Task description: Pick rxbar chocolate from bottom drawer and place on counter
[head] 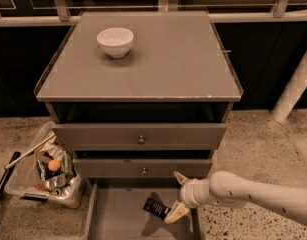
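The rxbar chocolate, a small black wrapper, lies on the floor of the open bottom drawer, toward its right side. My gripper comes in from the right on a white arm, low over the drawer's right part. Its fingers are spread open, one fingertip up by the middle drawer front and the other right beside the bar's right end. It holds nothing. The counter is the glossy grey cabinet top above.
A white bowl stands on the counter's back left. Two upper drawers with round knobs are above the open one. A clear bin of trash sits on the floor at left. A white post stands at right.
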